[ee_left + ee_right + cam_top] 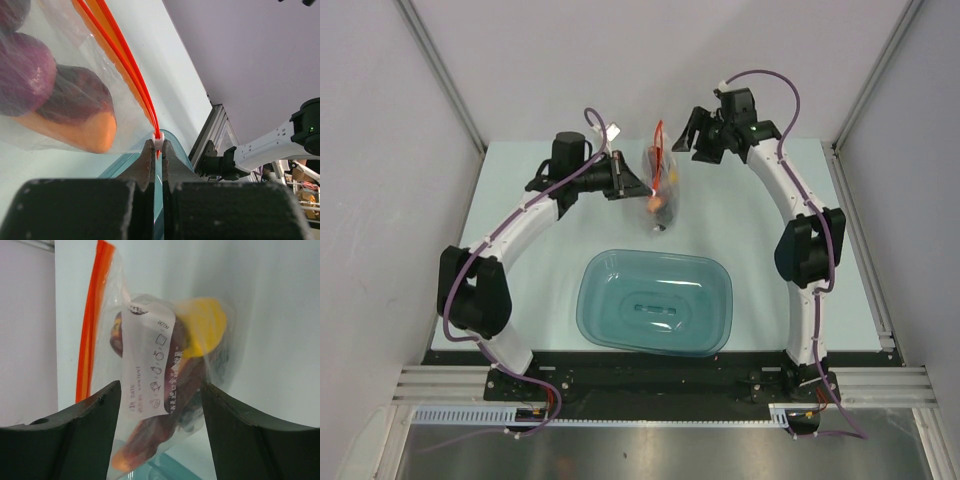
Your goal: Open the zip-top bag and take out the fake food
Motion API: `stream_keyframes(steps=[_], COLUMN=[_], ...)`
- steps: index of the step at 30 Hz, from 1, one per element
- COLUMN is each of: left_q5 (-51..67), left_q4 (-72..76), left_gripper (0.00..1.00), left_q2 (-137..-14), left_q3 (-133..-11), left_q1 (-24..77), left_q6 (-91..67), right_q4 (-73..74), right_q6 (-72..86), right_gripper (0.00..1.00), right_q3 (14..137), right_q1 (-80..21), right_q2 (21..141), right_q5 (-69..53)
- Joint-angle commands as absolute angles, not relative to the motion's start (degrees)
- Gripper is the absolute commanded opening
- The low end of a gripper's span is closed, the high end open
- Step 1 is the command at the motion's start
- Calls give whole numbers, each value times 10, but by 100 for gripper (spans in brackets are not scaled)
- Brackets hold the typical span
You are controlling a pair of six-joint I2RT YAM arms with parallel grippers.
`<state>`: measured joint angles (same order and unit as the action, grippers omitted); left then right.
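Note:
The zip-top bag point(661, 190) hangs over the table's far middle, its orange-red zip strip point(657, 138) pointing away. My left gripper point(642, 188) touches its left side. In the left wrist view the gripper point(157, 147) is shut on the white tab point(158, 138) at the end of the zip strip point(125, 55). Inside the bag I see fake food: a purple onion point(25, 75) and the orange-and-maroon slice point(75, 122). My right gripper point(693, 135) is open, just right of the bag and apart from it. Its view shows the bag point(150, 365), the yellow pepper point(206, 332) and, at the left, the strip point(92, 330).
A teal translucent tub point(705, 300) stands near the table's middle front, empty; its rim shows in the left wrist view point(176, 142) and the right wrist view point(165, 470). Grey walls close in the table at the left, back and right.

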<state>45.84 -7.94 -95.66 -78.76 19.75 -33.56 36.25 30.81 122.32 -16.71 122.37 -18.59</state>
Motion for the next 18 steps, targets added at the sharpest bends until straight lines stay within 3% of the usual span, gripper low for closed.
stream_keyframes(steps=[1, 11, 18], left_q5=[478, 474, 466], left_q4=[-55, -72, -97], left_gripper=[0, 0, 0], left_q2=[-953, -946, -940], left_q3=[-809, -802, -806], left_q1=[200, 201, 201], left_q6=[-340, -327, -309], right_q4=[406, 404, 413], right_q6=[279, 288, 288], right_gripper=[67, 60, 43], right_q3=[1280, 1307, 1316], right_q1=[-186, -217, -227], right_q2=[1209, 1228, 1247], right_q5=[-178, -156, -159])
